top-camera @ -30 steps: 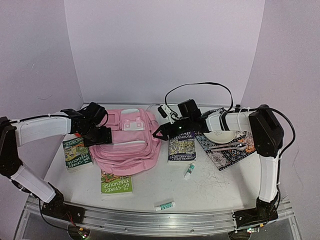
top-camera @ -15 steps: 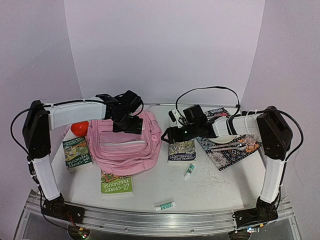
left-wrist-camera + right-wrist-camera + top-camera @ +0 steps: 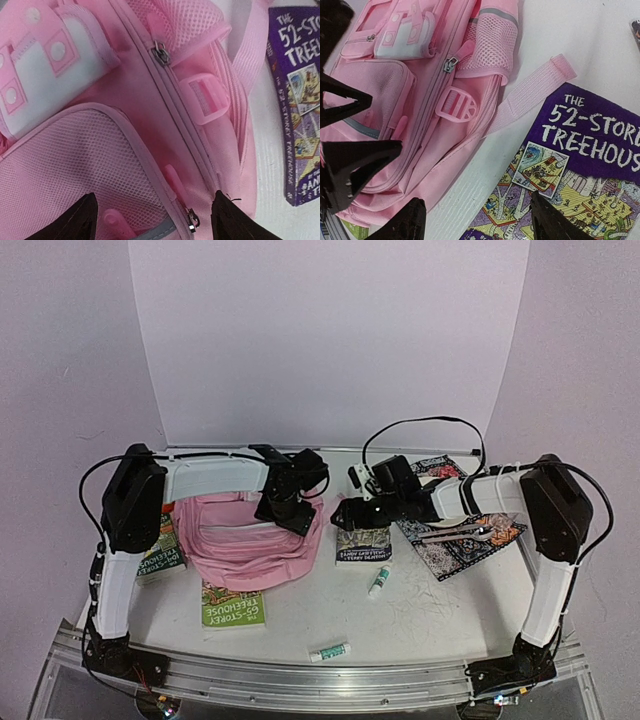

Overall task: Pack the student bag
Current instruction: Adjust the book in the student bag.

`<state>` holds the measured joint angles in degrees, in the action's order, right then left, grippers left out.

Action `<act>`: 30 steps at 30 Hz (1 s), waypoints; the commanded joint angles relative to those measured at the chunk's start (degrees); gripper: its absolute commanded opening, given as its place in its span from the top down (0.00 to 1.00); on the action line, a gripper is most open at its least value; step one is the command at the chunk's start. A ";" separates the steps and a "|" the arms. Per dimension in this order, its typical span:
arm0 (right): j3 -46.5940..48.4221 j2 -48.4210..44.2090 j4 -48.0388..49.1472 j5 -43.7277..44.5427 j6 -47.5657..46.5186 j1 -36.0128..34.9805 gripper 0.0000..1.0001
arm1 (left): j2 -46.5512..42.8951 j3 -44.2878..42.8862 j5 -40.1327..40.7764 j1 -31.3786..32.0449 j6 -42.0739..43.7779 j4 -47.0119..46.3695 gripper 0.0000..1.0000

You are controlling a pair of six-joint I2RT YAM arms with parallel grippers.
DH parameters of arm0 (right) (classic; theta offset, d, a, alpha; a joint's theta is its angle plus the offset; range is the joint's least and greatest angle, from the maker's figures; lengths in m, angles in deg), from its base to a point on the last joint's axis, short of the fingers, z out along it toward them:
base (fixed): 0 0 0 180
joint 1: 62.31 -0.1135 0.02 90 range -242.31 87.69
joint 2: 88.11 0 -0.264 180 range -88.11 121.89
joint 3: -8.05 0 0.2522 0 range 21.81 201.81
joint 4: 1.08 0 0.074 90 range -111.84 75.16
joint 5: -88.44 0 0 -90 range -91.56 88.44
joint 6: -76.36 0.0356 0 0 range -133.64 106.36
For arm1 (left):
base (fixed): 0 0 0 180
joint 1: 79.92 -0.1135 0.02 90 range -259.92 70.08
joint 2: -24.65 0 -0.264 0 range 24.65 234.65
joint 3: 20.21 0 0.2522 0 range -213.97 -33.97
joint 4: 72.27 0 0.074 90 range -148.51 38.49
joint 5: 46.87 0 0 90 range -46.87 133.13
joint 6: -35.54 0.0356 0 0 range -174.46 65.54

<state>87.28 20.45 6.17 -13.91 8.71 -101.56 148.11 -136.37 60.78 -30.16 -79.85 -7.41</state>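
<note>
The pink student bag [image 3: 240, 545] lies flat at the left-middle of the table. My left gripper [image 3: 285, 510] is open over the bag's right side. In the left wrist view its jaws [image 3: 155, 225] stand wide apart over a metal zip pull [image 3: 191, 221] with a pink tab, by a mesh pocket; the white patch [image 3: 35, 85] is at upper left. My right gripper [image 3: 345, 512] is open and empty just right of the bag. In the right wrist view it [image 3: 477, 220] hangs over the bare table between the bag [image 3: 420, 100] and a purple Treehouse book [image 3: 580, 165].
The purple book [image 3: 363, 540] lies right of the bag. Green books lie in front of it [image 3: 232, 605] and to its left [image 3: 160, 552]. A glue stick [image 3: 378, 582] and another tube [image 3: 330, 651] lie nearer. A patterned cloth with utensils is at right.
My left arm has swung right across the bag, from its left side to its right side. My right gripper has drawn back a little to the right. The bag's top looks crumpled.
</note>
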 commanded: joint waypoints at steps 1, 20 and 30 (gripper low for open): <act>-0.25 -3.03 -0.08 0.85 0.91 0.02 0.27 | 3.07 -2.74 2.63 0.68 2.25 4.25 0.24; 1.24 -5.10 -0.10 -7.33 -5.26 0.00 0.28 | -8.36 4.59 -3.08 5.43 16.24 -1.25 1.00; 0.08 -6.16 1.07 -17.63 -10.08 -0.09 0.30 | -17.56 20.04 -9.45 5.35 19.80 -8.68 0.92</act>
<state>87.18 15.86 6.43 -24.57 1.47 -101.56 135.19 -121.47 55.74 -25.16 -62.80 -11.64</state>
